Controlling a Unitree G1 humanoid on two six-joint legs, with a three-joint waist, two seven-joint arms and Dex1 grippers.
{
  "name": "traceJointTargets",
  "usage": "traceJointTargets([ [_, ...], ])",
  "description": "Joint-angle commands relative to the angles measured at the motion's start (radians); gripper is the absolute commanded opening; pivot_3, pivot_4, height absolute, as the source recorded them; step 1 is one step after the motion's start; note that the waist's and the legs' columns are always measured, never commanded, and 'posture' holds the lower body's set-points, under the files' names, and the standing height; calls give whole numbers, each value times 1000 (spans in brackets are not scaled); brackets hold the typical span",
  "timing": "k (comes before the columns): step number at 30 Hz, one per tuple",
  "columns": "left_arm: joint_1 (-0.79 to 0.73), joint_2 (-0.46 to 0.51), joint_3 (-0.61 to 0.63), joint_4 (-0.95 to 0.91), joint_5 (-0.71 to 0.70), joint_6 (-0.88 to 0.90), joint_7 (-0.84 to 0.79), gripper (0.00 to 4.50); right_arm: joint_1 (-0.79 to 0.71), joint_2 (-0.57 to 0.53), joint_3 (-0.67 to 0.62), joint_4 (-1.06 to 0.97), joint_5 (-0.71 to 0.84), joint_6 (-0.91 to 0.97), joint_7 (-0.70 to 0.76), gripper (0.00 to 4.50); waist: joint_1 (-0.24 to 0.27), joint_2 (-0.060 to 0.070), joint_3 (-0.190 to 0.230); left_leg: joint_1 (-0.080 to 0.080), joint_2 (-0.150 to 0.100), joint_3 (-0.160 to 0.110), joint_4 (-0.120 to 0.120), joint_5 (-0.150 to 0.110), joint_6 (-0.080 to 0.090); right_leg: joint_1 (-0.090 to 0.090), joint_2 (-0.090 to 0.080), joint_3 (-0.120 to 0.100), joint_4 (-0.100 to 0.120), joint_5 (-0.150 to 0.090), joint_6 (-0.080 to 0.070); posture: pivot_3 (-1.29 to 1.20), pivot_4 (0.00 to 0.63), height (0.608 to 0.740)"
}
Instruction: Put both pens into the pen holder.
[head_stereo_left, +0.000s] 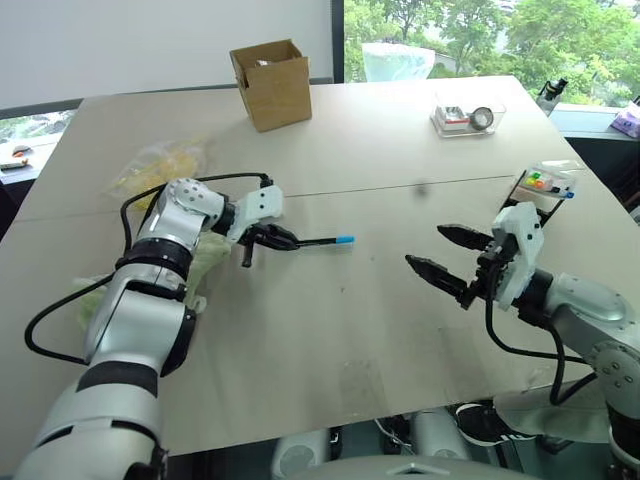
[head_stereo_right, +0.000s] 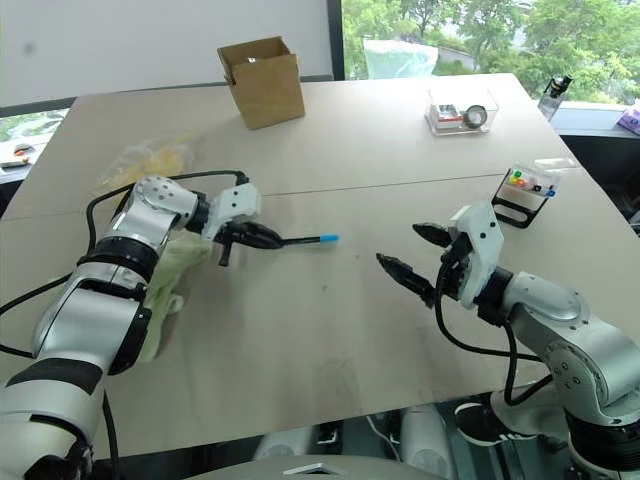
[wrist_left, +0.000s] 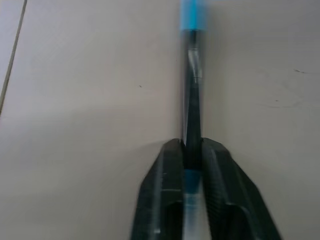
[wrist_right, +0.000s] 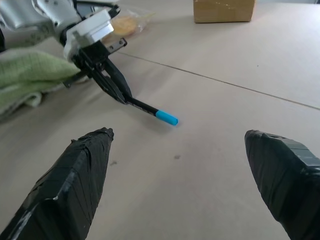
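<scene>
Our left gripper (head_stereo_left: 278, 238) was clamped on the blue-ended pen (head_stereo_left: 322, 241), its black fingers pinched tight around the barrel near one end. That left the light blue tip (wrist_left: 192, 14) sticking out across the table (head_stereo_left: 340, 330) toward the middle. We judged the grip sat low on the barrel so that the long free end could lead the way into a slot. The pen looked roughly level just over the tabletop; whether it was resting on the surface or already clear of it, we couldn't say.

Our right gripper (head_stereo_left: 450, 254) hung over the table on the other side, fingers spread wide with nothing between them. It pointed toward the pen, which read to us as waiting for a hand-over, since the pen holder (head_stereo_left: 545, 184) sat on the right side, well apart from the left arm. A pen with a blue end was already lying across the holder's top; we couldn't tell if that was the second pen.

Around us: a brown cardboard box (head_stereo_left: 271, 83) at the far side, a clear tray (head_stereo_left: 467, 119) with a round metal object further right, and a green cloth (wrist_right: 25, 75) with a yellowish bag (head_stereo_left: 160, 165) by the left arm. Nothing lay on the open stretch between pen and holder except our own right gripper.
</scene>
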Motion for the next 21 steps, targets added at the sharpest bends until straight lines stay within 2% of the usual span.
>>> traceJointTargets([
  [1, 113, 22, 74, -251, -129, 233, -102, 53, -47, 55, -29, 26, 81, 46, -85, 4500, -10, 0, 0, 0, 0, 0, 0, 0, 0, 0, 0, 0, 0, 0, 0, 0, 150, 740],
  [4, 234, 38, 162, -627, -290, 563, -47, 53, -97, 128, -56, 96, 183, 111, -184, 4500, -15, -1, 1, 0, 0, 0, 0, 0, 0, 0, 1, 1, 0, 0, 0, 0, 150, 740],
  [6, 314, 24, 231, -882, -414, 784, 52, 53, -141, 195, -79, 153, 296, 145, -257, 4500, -17, -1, 1, 0, 1, -1, 0, 0, 0, 0, 1, 2, 1, 0, 0, 0, 150, 740],
  [8, 389, -8, 284, -1083, -501, 932, 170, 53, -180, 246, -90, 207, 407, 173, -326, 4500, -17, -1, 1, 0, 0, -2, 0, 0, 0, 0, 0, 1, 1, 1, 0, 0, 150, 740],
  [10, 454, -55, 324, -1237, -567, 1030, 288, 53, -213, 263, -77, 237, 455, 189, -353, 4500, -19, 0, 1, 2, 0, -2, 0, 0, -1, 2, 0, 1, 2, 1, 0, 0, 150, 740],
  [15, 562, -142, 372, -1441, -657, 1140, 488, 53, -279, 245, -54, 294, 507, 206, -362, 4500, -25, 0, 1, 3, 0, -2, 0, 0, -1, 3, 1, 3, 2, 1, 1, 0, 150, 740],
  [21, 616, -167, 384, -1513, -713, 1162, 598, 53, -309, 195, -45, 312, 597, 225, -319, 4500, -22, 0, 1, 4, 0, -2, 0, 1, -1, 3, 2, 4, 4, 1, 1, 0, 150, 740],
])
